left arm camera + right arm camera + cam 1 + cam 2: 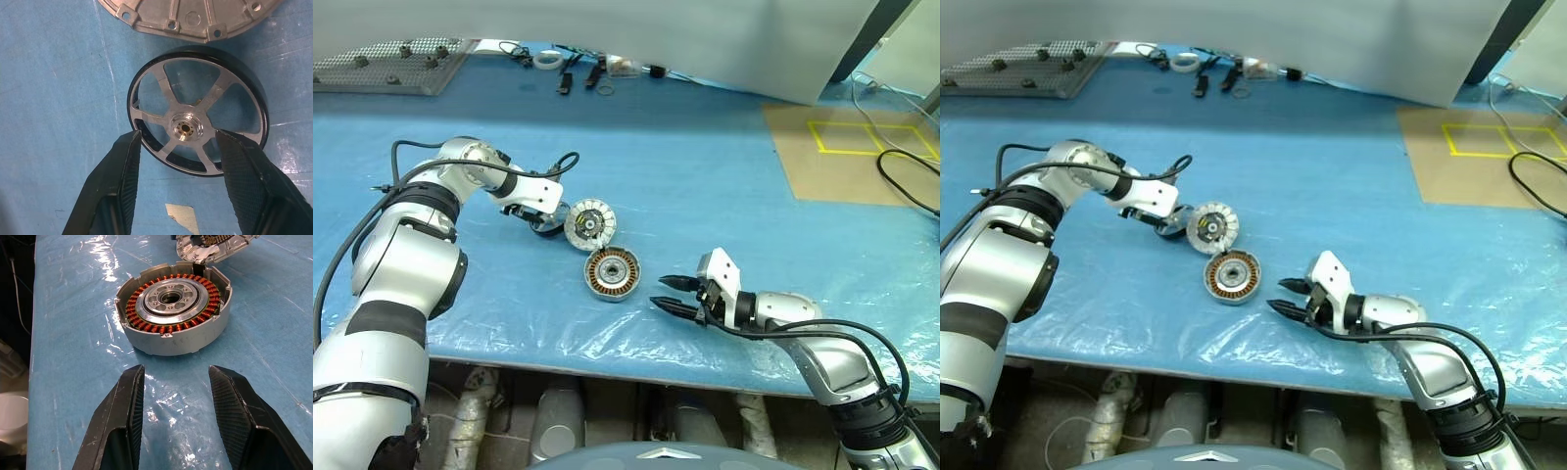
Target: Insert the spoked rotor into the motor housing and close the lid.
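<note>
On blue table point(724, 186) | spoked rotor point(195, 125), motor housing point(172, 313) | no legible writing

I read even, bright overhead light, glare on the wrinkled plastic sheet point(636, 343), soft shadows, all views sharp.

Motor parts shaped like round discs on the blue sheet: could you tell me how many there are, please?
3. The spoked rotor lies at the left gripper; the lid sits just beside it; the motor housing lies nearer the right gripper.
</note>
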